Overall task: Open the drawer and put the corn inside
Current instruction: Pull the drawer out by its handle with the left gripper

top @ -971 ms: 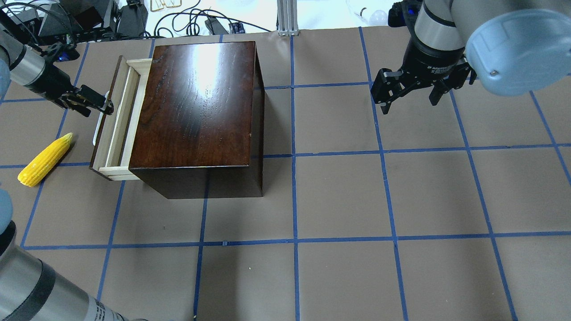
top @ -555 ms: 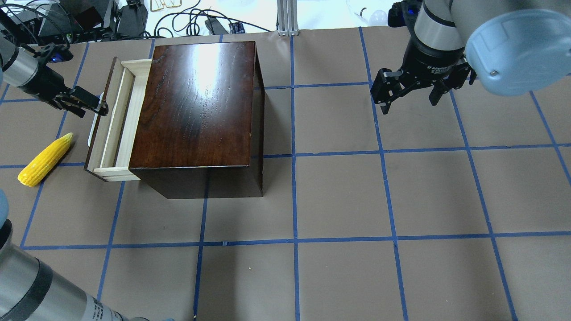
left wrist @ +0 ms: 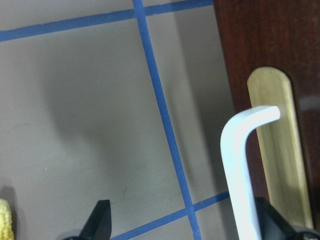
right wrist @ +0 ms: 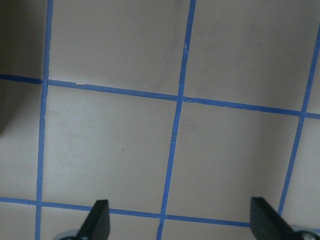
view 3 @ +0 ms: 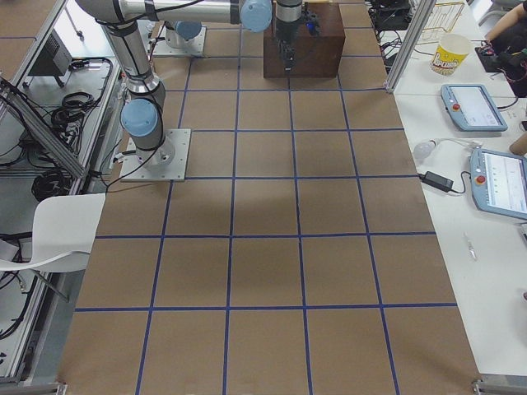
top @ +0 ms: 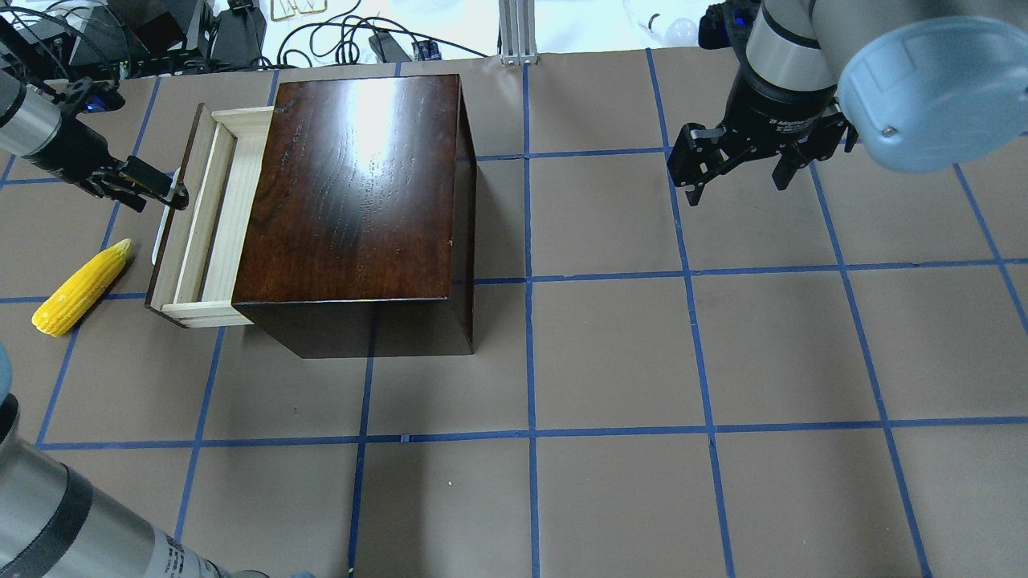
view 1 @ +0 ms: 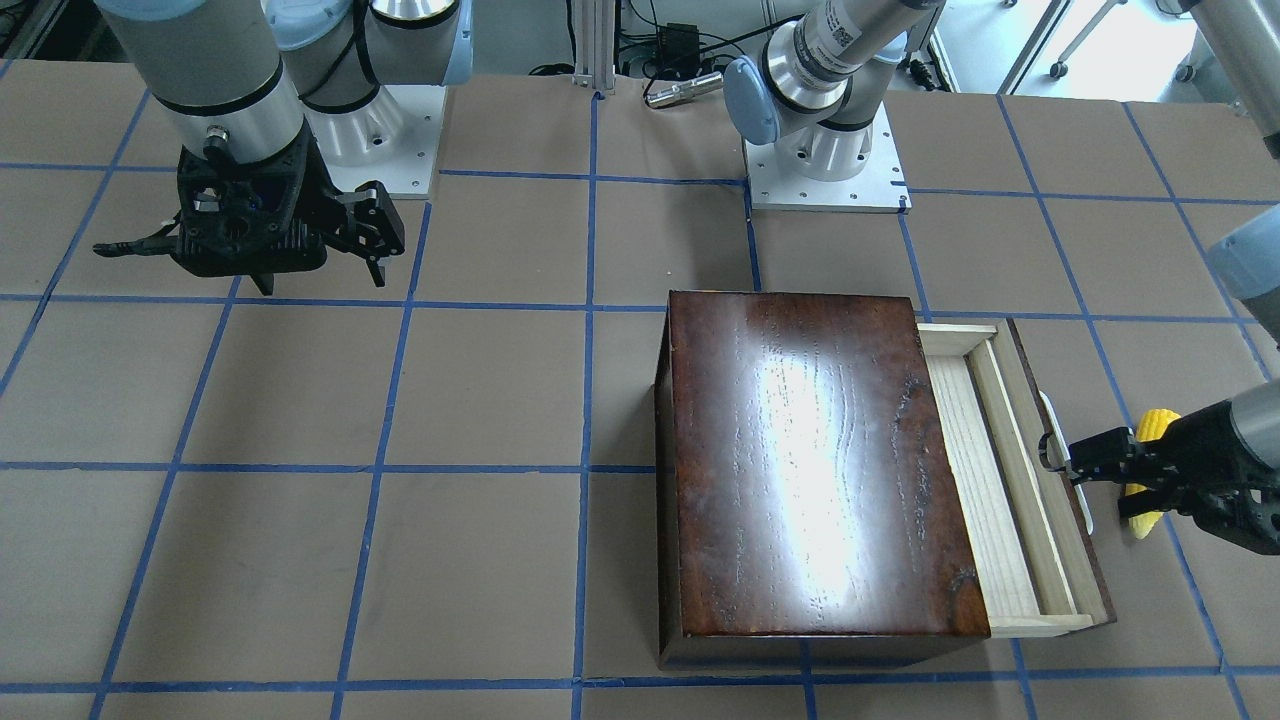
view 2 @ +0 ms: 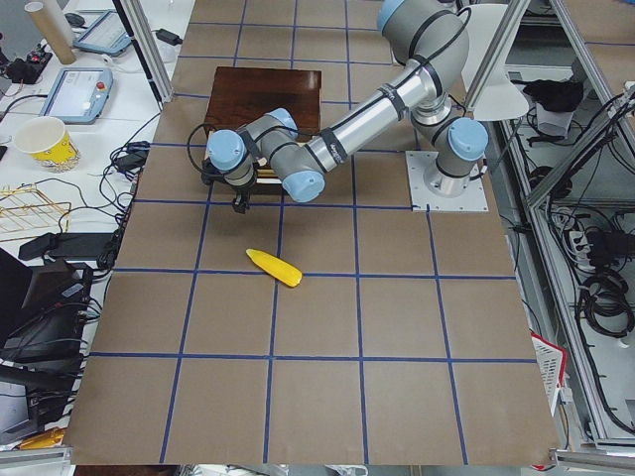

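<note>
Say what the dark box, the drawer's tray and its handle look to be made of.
Glossy dark-brown box: wood, likely varnished; grain lines show under a bright glare.
Pale drawer tray: light wood that looks unfinished, matte with faint grain.
White curved handle: smooth, uniform white, probably plastic or painted metal; cannot tell which.
</note>
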Robot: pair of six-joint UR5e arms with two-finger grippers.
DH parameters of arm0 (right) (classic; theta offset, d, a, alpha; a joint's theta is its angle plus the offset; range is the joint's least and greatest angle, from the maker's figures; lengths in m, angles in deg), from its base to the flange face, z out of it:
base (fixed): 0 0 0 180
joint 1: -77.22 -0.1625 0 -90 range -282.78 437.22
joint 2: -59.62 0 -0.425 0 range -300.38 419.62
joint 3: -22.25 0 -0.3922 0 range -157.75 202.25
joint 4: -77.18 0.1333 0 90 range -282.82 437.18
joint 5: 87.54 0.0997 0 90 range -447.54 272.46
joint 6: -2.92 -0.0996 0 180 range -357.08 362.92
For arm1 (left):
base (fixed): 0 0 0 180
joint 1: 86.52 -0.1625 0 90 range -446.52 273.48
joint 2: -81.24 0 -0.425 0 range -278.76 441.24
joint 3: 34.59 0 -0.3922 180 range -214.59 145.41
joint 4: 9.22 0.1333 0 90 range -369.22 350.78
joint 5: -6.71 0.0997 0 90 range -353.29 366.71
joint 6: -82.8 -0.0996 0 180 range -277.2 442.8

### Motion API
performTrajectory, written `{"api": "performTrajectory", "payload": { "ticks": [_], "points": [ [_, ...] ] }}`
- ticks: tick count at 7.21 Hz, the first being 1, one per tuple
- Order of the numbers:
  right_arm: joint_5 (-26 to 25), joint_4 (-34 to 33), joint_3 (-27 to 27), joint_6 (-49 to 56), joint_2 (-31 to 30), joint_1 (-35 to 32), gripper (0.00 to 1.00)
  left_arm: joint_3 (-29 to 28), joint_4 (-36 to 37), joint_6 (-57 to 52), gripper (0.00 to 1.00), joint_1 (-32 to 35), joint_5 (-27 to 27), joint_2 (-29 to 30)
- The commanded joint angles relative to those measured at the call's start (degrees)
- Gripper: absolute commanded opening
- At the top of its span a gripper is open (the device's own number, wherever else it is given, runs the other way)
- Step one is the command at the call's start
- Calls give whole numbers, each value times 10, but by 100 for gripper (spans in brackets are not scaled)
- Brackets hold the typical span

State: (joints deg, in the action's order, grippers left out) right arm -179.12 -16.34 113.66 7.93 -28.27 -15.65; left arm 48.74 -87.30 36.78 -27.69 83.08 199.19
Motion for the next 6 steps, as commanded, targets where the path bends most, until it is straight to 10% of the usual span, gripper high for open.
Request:
{"api": "performTrajectory", "payload": {
  "ticks": [1,6],
  "points": [
    [0,0,0,0,0,1,100,0,0,-5,100,0,13,0],
    [0,0,0,0,0,2,100,-11,-4,-12,100,-11,13,0]
  ]
}}
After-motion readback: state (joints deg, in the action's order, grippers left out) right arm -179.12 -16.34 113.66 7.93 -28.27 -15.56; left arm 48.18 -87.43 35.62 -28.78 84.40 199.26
